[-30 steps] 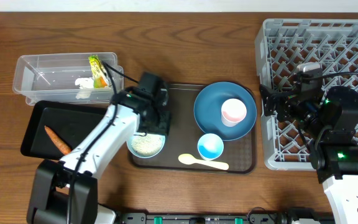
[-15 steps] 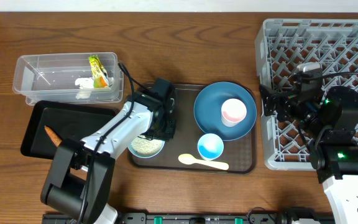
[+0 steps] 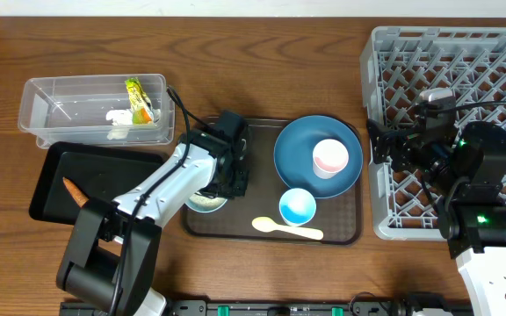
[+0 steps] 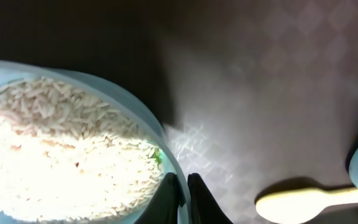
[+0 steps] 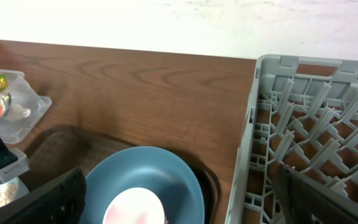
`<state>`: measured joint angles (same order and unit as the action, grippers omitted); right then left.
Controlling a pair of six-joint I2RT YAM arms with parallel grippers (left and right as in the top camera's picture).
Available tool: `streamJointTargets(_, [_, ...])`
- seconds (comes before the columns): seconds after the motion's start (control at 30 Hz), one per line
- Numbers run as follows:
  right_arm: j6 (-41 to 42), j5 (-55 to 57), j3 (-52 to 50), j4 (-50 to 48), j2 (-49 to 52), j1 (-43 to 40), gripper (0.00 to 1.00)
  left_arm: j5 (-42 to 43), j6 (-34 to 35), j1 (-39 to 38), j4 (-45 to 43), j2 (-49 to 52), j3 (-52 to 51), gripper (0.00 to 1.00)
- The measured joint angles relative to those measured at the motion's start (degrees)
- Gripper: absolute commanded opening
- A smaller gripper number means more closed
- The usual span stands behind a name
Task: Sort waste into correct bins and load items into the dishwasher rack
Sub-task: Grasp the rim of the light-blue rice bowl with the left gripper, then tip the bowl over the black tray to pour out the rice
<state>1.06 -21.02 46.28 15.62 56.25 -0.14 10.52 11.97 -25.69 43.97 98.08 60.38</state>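
Note:
My left gripper (image 4: 182, 198) is shut on the rim of a light-blue bowl (image 4: 138, 118) filled with white rice (image 4: 61, 155); one finger is inside the rim and one outside. From overhead this bowl (image 3: 202, 203) sits at the brown tray's left end, half hidden under the arm. My right gripper (image 5: 179, 183) is open above the grey dishwasher rack's (image 3: 464, 79) left edge, holding nothing. A dark-blue plate (image 3: 299, 151) carries the pale cup (image 3: 330, 158). A second light-blue bowl (image 3: 298, 206) and the cream spoon (image 3: 286, 229) lie in front of it.
The brown tray (image 3: 345, 224) holds the dishes. A clear tub (image 3: 68, 105) at the left holds the snack packet (image 3: 137, 98) and the tissue (image 3: 119, 117). In front of it, a black tray (image 3: 112, 167) holds the carrot (image 3: 75, 193).
My left arm slid right along the brown tray and its jaws closed onto the rice bowl's rim. The right arm has stayed still.

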Motion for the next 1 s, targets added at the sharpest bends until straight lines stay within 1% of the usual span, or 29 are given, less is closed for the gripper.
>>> streamJointTargets(0.23, [0.0, 0.0, 0.0, 0.0, 0.0, 0.0, 0.96, -1.4, 0.0, 0.0, 2.7, -1.4, 1.6, 0.06])
streamJointTargets(0.4, [0.0, 0.0, 0.0, 0.0, 0.0, 0.0, 0.96, -2.0, -0.7, 1.2, 5.4, -5.7, 1.6, 0.06])
streamJointTargets(0.6, [0.0, 0.0, 0.0, 0.0, 0.0, 0.0, 0.95, -2.4, -1.9, 4.6, 7.5, -11.6, 1.6, 0.06])
streamJointTargets(0.83, [0.0, 0.0, 0.0, 0.0, 0.0, 0.0, 0.96, -2.3, -4.8, 12.2, 8.6, -17.0, 1.6, 0.06])
streamJointTargets(1.0, [0.0, 0.0, 0.0, 0.0, 0.0, 0.0, 0.96, 1.4, -7.5, 20.5, 7.7, -18.3, 1.6, 0.06])
